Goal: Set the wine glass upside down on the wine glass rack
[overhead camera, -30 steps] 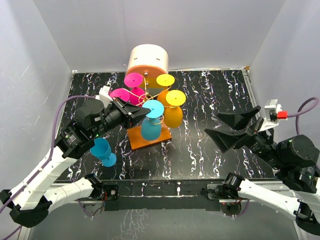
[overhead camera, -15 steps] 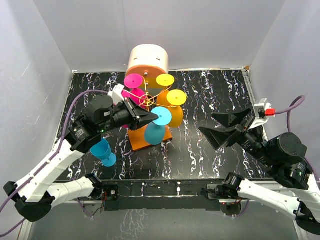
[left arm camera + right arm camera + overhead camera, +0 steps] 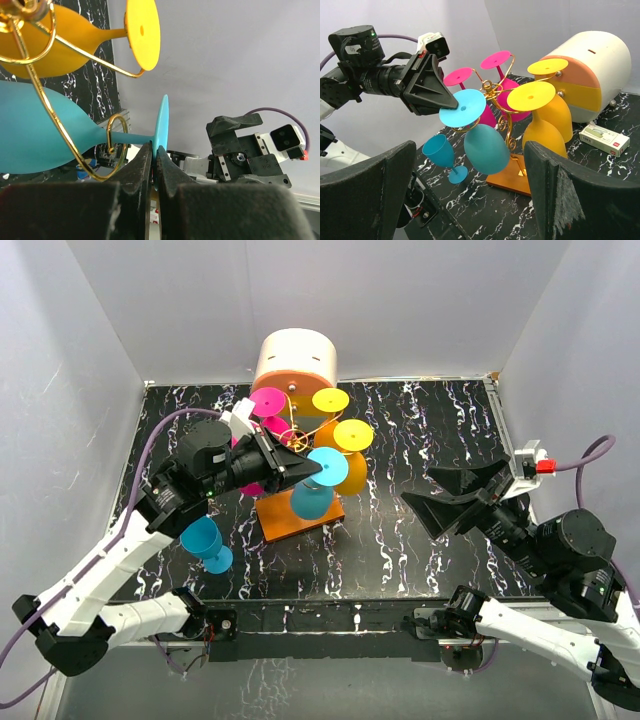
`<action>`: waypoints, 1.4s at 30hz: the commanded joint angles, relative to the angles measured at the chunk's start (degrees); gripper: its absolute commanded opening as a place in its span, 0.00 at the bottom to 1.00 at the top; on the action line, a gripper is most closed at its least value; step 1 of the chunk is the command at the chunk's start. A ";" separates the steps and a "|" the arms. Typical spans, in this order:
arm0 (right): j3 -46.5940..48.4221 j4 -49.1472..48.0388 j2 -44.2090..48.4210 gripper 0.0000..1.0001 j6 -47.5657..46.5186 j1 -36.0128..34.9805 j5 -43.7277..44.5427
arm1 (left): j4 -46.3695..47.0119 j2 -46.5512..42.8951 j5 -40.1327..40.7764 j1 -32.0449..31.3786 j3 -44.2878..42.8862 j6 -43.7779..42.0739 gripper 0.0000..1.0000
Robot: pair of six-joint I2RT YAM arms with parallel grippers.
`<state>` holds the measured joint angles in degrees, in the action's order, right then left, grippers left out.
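Observation:
The wine glass rack (image 3: 293,440) is a gold wire stand on an orange base (image 3: 300,522). My left gripper (image 3: 312,471) is shut on the round foot (image 3: 162,125) of a blue wine glass (image 3: 312,498). That glass hangs upside down with its stem inside a gold scroll loop (image 3: 116,131). It also shows in the right wrist view (image 3: 486,147), with the left gripper (image 3: 451,105) at its foot. My right gripper (image 3: 450,495) is open and empty, to the right of the rack.
Pink glasses (image 3: 266,400) and yellow glasses (image 3: 348,470) hang on the rack. A second blue glass (image 3: 205,542) stands upright on the table at the front left. A cream-and-orange cylinder (image 3: 295,362) stands behind the rack, with a small box (image 3: 605,139) beside it.
My left arm has moved a little to the right, carrying the blue glass's foot slightly right over the rack arm. My right gripper has shifted a little to the left.

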<state>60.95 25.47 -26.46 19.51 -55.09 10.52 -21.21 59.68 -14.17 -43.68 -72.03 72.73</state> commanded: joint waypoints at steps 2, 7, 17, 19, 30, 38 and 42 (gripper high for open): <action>-0.13 -2.17 0.87 0.88 0.55 -0.02 0.81 | 0.24 0.81 -0.37 -0.08 -3.81 -3.10 0.00; 0.14 -1.91 1.34 0.88 0.69 -0.02 1.07 | -1.22 1.81 0.90 -0.09 -4.38 -4.04 0.00; 0.22 -1.63 0.88 0.88 0.87 -0.02 1.77 | -6.50 3.07 3.65 -0.09 -7.45 -8.04 0.05; 0.22 -1.50 0.80 0.88 0.87 -0.03 1.91 | -7.33 3.24 3.89 -0.09 -7.74 -8.51 0.08; -0.15 -1.15 1.42 0.88 1.01 -0.02 2.58 | -11.27 4.73 5.55 -0.07 -10.34 -11.45 0.22; -0.39 -1.27 2.05 0.88 1.27 0.03 2.88 | -15.06 5.86 7.75 -0.09 -13.18 -14.14 0.26; -0.48 -1.13 1.98 0.88 1.36 -0.02 2.88 | -17.33 6.60 8.10 -0.09 -15.53 -15.44 0.32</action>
<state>60.95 25.71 -24.91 20.34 -55.09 12.53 -35.77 66.13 -6.94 -43.68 -83.72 59.77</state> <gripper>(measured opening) 0.882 0.294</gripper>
